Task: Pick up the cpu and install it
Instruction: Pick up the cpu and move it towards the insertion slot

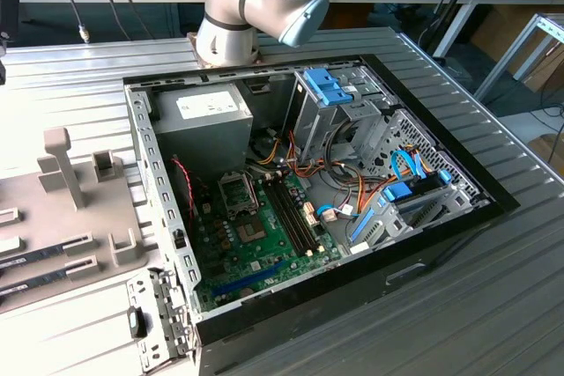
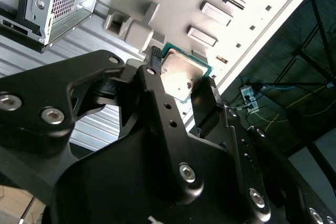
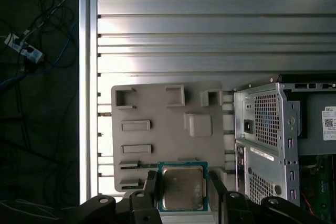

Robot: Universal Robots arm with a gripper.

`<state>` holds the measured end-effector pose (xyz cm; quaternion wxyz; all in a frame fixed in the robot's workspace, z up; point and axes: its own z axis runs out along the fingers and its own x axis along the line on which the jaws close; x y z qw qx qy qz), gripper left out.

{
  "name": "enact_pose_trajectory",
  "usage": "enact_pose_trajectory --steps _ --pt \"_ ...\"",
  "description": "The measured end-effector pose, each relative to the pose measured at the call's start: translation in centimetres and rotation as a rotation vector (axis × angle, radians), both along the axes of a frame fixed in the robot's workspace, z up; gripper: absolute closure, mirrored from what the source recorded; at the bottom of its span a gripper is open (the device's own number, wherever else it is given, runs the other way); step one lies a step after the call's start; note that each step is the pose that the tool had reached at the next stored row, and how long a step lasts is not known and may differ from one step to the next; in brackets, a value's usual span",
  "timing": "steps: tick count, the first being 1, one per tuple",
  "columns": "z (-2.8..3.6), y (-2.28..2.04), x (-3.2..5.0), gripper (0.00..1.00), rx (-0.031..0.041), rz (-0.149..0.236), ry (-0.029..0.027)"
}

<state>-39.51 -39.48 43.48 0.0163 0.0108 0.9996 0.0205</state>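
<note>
The gripper [image 3: 181, 196] pinches the cpu [image 3: 182, 184] by two opposite edges between its black fingers [image 3: 149, 190], the silvery metal top facing up in both wrist views. The chip is held over one edge of the grey holder tray [image 3: 168, 129] on the ribbed table [image 3: 210, 24], beside the open computer case [image 1: 423, 244] with its green motherboard [image 1: 256, 235]

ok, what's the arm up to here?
The gripper is closed on the cpu, fingers on two opposite edges, its metal top facing the wrist cameras. It is held over the edge of the grey holder tray on the slatted table, beside the open PC case. In the exterior view the motherboard socket looks empty, so the cpu isn't installed yet.
</note>
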Motion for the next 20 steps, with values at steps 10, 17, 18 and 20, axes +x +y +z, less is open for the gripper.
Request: enact_pose_trajectory --steps 10,17,18,20 --pt "-0.02 0.0 1.14 0.53 0.0001 0.0 -0.0001" --pt "-0.02 0.0 2.0 0.53 0.0 0.0 0.0001" --pt "-0.02 0.0 2.21 0.53 0.0 0.0 0.0" --pt "-0.02 0.0 2.47 0.53 0.0 0.0 0.0001"
